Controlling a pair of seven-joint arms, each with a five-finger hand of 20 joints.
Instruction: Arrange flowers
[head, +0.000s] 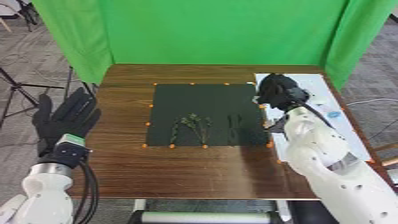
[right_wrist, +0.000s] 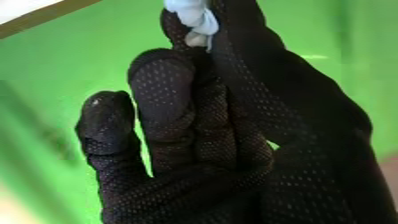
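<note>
Above the far part of the white sheet (head: 309, 81), along the table's (head: 115, 170) right side, the right hand (head: 279, 92) is holding itself narrow, thumb and fingertips pinching a pale blue, crumpled piece (right_wrist: 195, 17); whether that is a petal, a flower head or a wrapping, I cannot tell. The main risk, I judge, is lying in that grip: only the fingertips are bearing on the piece, so a turn of the wrist could be letting it twist, slip or drop short of its place. Squeezing harder is not looking like a safe cure, since something that soft could be creasing. On the dark mat (head: 173, 97), near its front edge, the green stems (head: 193, 122) are fanning out close together, with a darker stem (head: 174, 134) lying just to their left and thin dark pieces (head: 234, 127) to their right. A low pass over them could be dragging several askew, the glove's fabric or a trailing end catching on their tips. The forearm is lying over the sheet too, close to a round blue thing (head: 334, 114), and could be nudging it if it swings wide. Beside the table's left edge, the left hand (head: 67, 117) is resting wide, fingers spread, holding nothing.
</note>
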